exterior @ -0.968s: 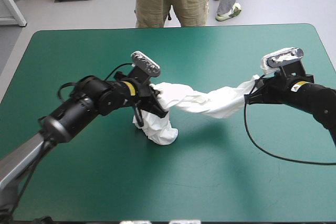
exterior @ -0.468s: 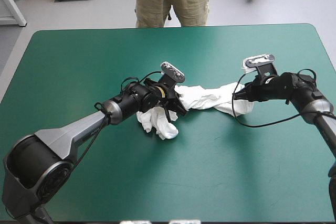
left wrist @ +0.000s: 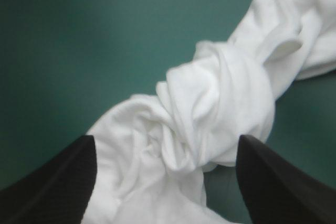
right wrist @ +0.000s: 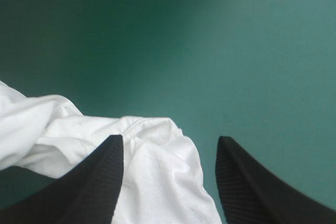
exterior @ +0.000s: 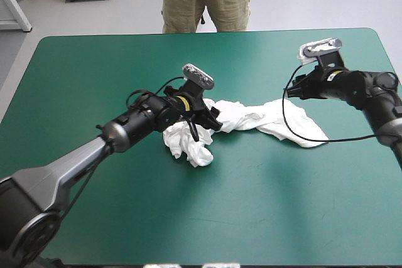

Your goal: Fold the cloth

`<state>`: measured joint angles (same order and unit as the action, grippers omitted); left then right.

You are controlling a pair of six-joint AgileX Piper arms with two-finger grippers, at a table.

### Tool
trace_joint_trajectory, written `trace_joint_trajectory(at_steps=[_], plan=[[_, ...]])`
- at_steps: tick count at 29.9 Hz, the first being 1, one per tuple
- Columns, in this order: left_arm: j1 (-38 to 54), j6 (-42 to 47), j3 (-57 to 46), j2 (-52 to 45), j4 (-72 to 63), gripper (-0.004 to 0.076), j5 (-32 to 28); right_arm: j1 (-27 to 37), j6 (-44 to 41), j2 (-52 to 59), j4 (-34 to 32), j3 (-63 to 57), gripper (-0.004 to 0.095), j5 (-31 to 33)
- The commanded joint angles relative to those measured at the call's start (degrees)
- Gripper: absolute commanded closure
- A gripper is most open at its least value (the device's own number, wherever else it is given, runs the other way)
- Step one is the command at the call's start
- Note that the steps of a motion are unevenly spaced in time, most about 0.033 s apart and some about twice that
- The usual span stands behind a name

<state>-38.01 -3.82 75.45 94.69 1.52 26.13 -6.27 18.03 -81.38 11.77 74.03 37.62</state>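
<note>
T-shirt (exterior: 270, 119) lying twisted, wrist views alone reveal left claw (left wrist: 165, 139) wide, right claw (right wrist: 169, 138) half open

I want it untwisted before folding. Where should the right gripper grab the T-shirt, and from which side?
Probably the T-shirt at its flat loose end by the open right gripper, coming down from the right arm's side: it lies thin and spread there, the middle twisted like rope.

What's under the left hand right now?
The white short-sleeved T-shirt, twisted into a crumpled rope, lies under the open left hand on the teal-green table cover. Anything beneath the cloth is hidden.
</note>
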Motion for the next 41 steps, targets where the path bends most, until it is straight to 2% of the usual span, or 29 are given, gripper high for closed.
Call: trace_joint_trajectory(at_steps=[1,3,7,10,13,19,31,34,37,41], plan=[[1.29,3.14,2.30,-12.50,2.62,0.0200,1.47,0.05,-0.40,7.42,-0.09,5.02,0.0397,1.90],[3.35,5.43,2.30,-16.25,4.07,0.0199,6.18,0.05,-0.49,11.16,0.12,5.68,0.0399,3.97],[10.31,6.97,1.81,-20.05,3.14,0.0199,19.25,0.05,-1.30,17.85,1.92,5.68,0.0399,8.88],[15.91,4.52,-0.84,-19.94,-0.05,0.0200,23.98,0.05,-2.35,21.46,3.23,5.56,0.0399,13.37],[19.95,-1.43,-4.99,-19.00,-9.02,0.0213,21.90,0.05,-2.57,22.99,4.85,5.22,0.0399,16.13],[21.49,-10.10,-8.79,-12.20,-21.12,0.0216,19.22,0.05,-2.57,23.05,4.27,3.02,0.0399,15.31],[21.49,-16.36,-8.79,1.30,-25.87,0.0239,15.92,0.05,-2.57,23.05,4.05,0.06,0.0399,12.49],[21.49,-16.73,-8.79,2.92,-26.21,0.0293,15.68,0.05,-2.57,23.05,4.05,0.06,0.0399,12.27],[21.49,-17.17,-8.79,3.47,-27.60,0.0400,15.55,0.05,-2.57,23.05,3.79,0.06,0.0404,11.93],[21.49,-19.80,-8.79,3.47,-31.02,0.0631,14.65,0.05,-2.57,23.05,3.19,0.06,0.0466,11.78]])
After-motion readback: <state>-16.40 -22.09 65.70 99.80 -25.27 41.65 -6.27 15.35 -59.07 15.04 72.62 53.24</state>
